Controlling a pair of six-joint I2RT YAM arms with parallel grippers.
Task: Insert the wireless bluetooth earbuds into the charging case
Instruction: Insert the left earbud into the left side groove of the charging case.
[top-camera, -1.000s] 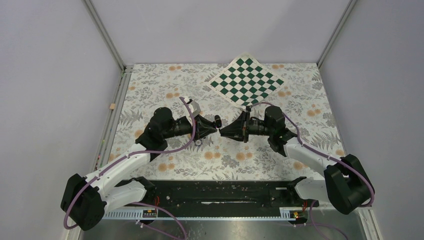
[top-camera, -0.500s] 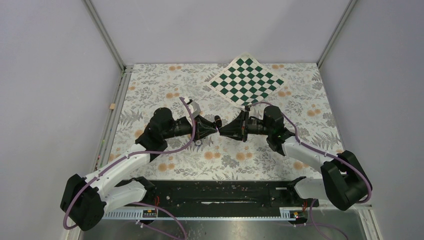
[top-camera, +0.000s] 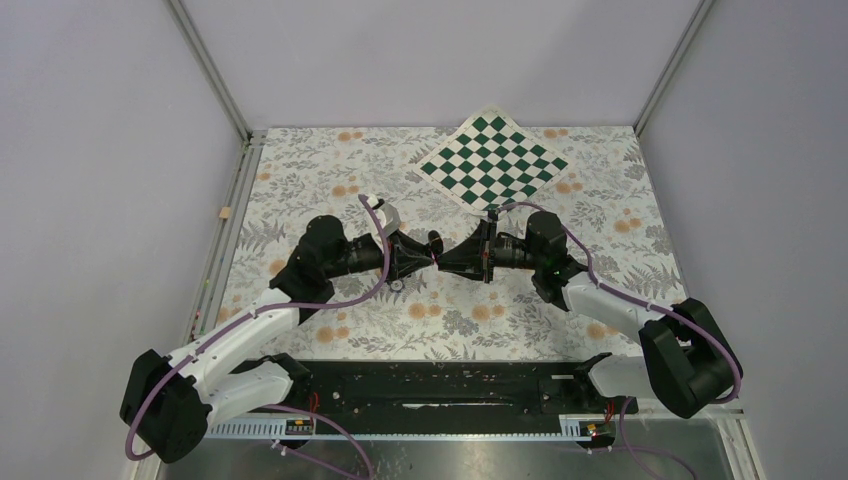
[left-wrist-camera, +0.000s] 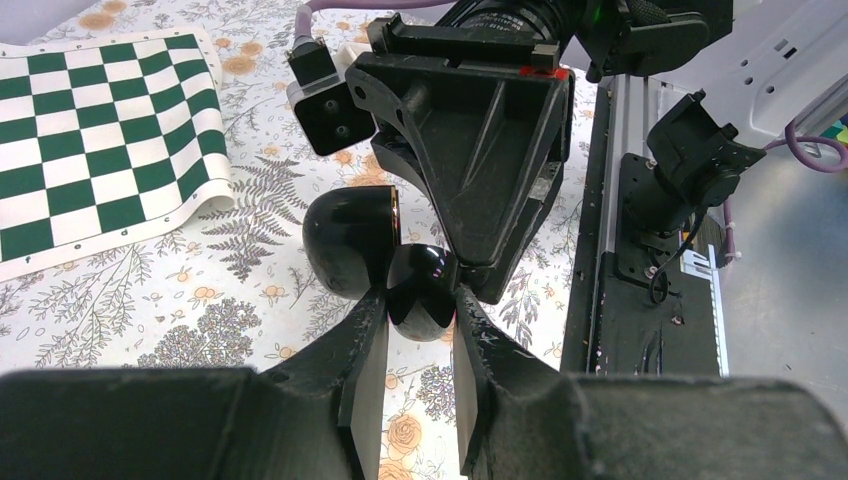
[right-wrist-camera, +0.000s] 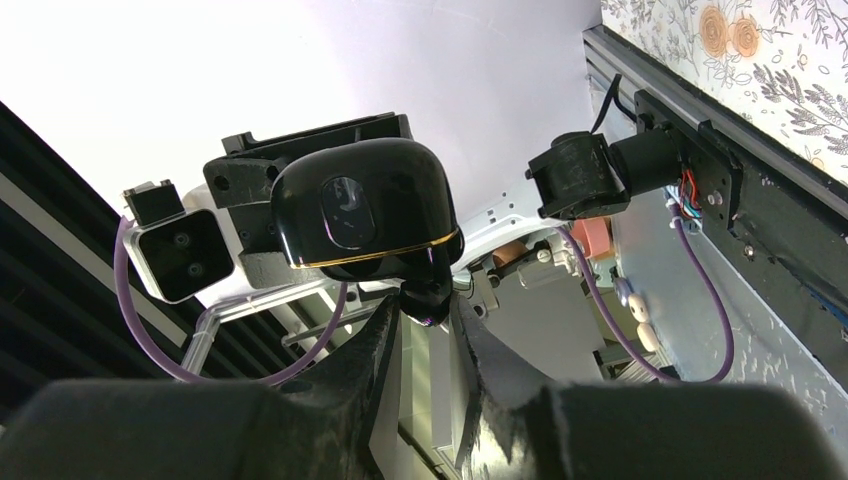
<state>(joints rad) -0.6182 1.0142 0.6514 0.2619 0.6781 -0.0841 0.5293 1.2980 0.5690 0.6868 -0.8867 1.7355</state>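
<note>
Both grippers meet tip to tip above the middle of the floral table. My left gripper (left-wrist-camera: 420, 300) is shut on the glossy black charging case (left-wrist-camera: 422, 285). The case's domed lid (left-wrist-camera: 348, 238), edged in gold, stands open to the left. In the right wrist view the lid (right-wrist-camera: 365, 215) fills the centre, and just below it my right gripper (right-wrist-camera: 425, 305) is shut on a small glossy black earbud (right-wrist-camera: 428, 292) pressed against the case. How deep the bud sits is hidden. From above, the left gripper (top-camera: 428, 260) and the right gripper (top-camera: 446, 262) touch.
A green and white checkered mat (top-camera: 493, 160) lies at the back right. On the cloth under the left gripper sits a small dark ring (top-camera: 397, 284). A tan strip (top-camera: 224, 212) lies on the left rail. The black base rail (top-camera: 440, 385) runs along the near edge.
The right gripper has moved slightly left, closing the small gap to the left gripper. The left arm has barely moved, and both grips are unchanged.
</note>
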